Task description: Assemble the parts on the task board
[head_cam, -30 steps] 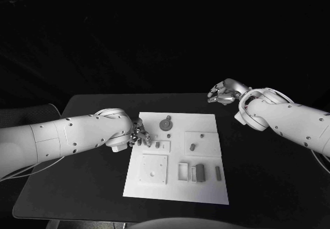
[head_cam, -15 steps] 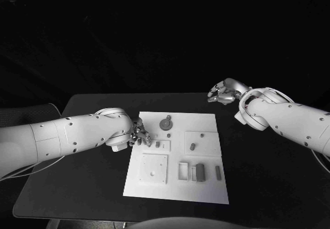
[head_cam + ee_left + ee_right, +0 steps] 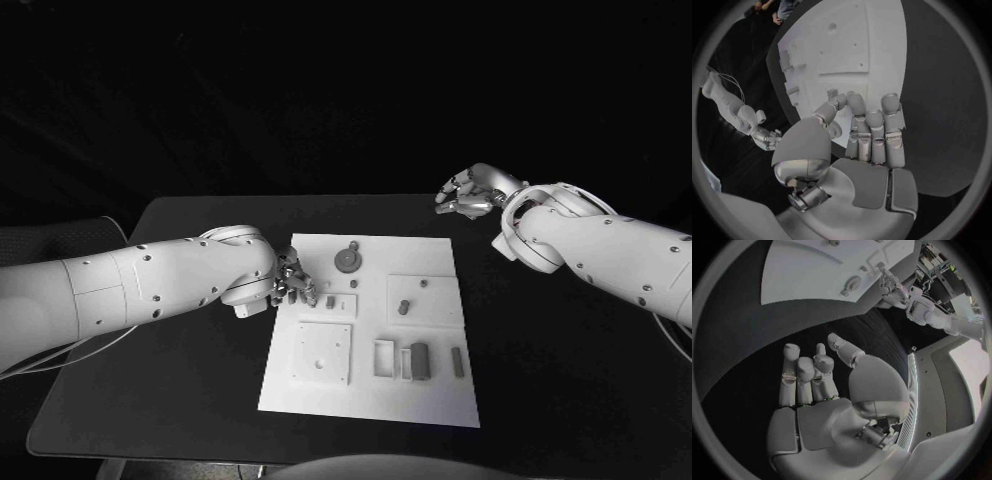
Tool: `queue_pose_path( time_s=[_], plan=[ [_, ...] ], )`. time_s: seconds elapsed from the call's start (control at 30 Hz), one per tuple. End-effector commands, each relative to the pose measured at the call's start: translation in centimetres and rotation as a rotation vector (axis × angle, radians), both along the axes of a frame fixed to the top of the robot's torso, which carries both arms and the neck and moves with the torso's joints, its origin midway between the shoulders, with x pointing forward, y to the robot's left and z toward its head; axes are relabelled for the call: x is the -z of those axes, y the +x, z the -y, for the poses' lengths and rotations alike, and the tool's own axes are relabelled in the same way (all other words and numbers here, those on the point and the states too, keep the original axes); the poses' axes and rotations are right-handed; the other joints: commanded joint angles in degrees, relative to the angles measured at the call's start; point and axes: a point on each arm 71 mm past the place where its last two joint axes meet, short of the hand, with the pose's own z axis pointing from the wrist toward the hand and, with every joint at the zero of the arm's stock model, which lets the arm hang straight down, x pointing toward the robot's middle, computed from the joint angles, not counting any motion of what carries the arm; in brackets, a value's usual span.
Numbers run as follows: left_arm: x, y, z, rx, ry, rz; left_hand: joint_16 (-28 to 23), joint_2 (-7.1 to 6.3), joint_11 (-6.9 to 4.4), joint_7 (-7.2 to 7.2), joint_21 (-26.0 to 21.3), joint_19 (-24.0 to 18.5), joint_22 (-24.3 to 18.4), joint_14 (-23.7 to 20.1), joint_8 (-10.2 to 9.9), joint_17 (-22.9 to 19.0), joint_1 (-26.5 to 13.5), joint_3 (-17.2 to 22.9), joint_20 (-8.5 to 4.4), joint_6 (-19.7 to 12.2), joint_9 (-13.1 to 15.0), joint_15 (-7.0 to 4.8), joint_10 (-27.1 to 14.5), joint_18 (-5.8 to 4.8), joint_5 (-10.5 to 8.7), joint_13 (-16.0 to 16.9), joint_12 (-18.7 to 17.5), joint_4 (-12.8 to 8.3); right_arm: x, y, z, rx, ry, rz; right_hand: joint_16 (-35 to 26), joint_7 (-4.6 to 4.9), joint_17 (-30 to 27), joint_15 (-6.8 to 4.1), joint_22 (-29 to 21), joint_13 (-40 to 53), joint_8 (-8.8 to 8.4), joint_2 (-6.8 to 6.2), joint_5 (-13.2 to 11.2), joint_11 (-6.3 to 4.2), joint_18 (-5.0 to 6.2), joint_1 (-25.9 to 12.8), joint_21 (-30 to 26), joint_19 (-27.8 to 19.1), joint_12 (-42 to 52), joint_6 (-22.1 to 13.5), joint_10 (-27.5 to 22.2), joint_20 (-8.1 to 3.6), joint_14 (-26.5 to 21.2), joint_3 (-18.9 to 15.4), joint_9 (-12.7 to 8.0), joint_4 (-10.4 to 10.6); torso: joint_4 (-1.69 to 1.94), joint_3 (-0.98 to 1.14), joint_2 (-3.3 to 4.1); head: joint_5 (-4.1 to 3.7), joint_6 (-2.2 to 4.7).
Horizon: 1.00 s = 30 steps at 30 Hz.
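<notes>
The white task board (image 3: 433, 400) lies in the middle of the black table, also in the left wrist view (image 3: 861, 45) and the right wrist view (image 3: 811, 270). Grey parts lie on it: a round disc (image 3: 348, 260), a small peg (image 3: 332, 301), a short piece (image 3: 405, 306), a long block (image 3: 420, 360) and a thin bar (image 3: 457, 362). My left hand (image 3: 293, 285) hovers at the board's left edge, fingers (image 3: 873, 125) bent down and thumb close to them beside the small peg; whether it pinches anything is hidden. My right hand (image 3: 469, 192) hangs beyond the board's far right corner, loosely curved (image 3: 817, 375), holding nothing.
A square plate with holes (image 3: 323, 352) and an open frame (image 3: 385, 358) sit in the board's near half. Black table (image 3: 173, 380) surrounds the board on all sides, with wide room to the left and right.
</notes>
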Motion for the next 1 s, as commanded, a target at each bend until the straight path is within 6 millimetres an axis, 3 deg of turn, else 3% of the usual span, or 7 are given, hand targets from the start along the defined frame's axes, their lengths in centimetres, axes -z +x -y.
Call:
queue_pose_path(
  time_s=[0.03, 1.0],
  plan=[
    [0.02, -0.05, 0.09, -0.012, -0.016, -0.007, 0.2, 2.2, -0.38, 0.01, 0.4, 0.1, 1.4, 0.3, 0.5, 0.1, 1.6, 0.6, -0.45, 2.2, 1.6, -0.59, 0.1, 1.05, 0.46, 0.1, 0.3, -0.2, 0.05, -0.04, -0.16, -0.014, -0.004, -0.005, -0.2, 0.44, -0.1, -0.38, 0.8, 0.1, -0.36, -0.04, 0.2, -0.16, 1.2, -0.5, -0.3, 0.2, -0.4, -0.1, -0.4, 0.23, -0.2, 0.1, 0.1, 0.1, 0.0, 0.0, 0.02, 0.01, 0.0],
    [0.02, -0.13, -0.57, -0.031, -0.014, -0.011, 0.7, 2.13, -0.52, -0.13, 1.3, 0.1, 1.4, 0.4, 0.6, 0.0, 1.6, 0.7, -0.59, 2.4, 2.0, -0.76, 0.1, 1.11, 1.62, 0.4, 0.9, -0.3, 0.06, -0.03, -0.21, -0.016, -0.004, -0.006, -0.2, 0.44, -0.1, -0.38, 0.8, 0.1, -0.41, -0.02, 0.2, -0.16, 1.2, -0.5, -0.3, 0.2, -0.4, -0.1, -0.4, 0.23, -0.2, 0.2, 0.2, 0.1, 0.01, 0.03, -0.01, 0.1, -0.18]
  ],
)
